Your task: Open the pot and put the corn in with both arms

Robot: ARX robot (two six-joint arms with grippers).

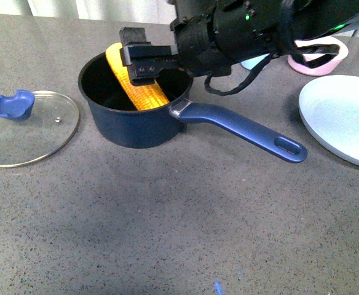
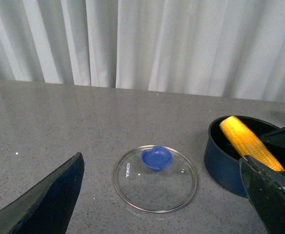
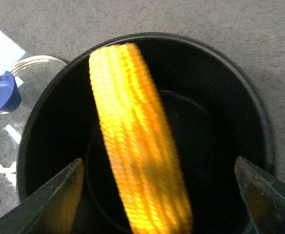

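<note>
The dark blue pot stands open at centre left, its long handle pointing right. The yellow corn lies slanted inside it, one end leaning on the far rim. It also shows in the right wrist view and the left wrist view. My right gripper hangs open just above the corn, jaws wide on both sides. The glass lid with blue knob lies flat on the table left of the pot. My left gripper is open short of the lid, empty.
A pale blue plate lies at the right edge. A pink bowl stands behind it, partly hidden by my right arm. White curtains close off the far side of the grey table.
</note>
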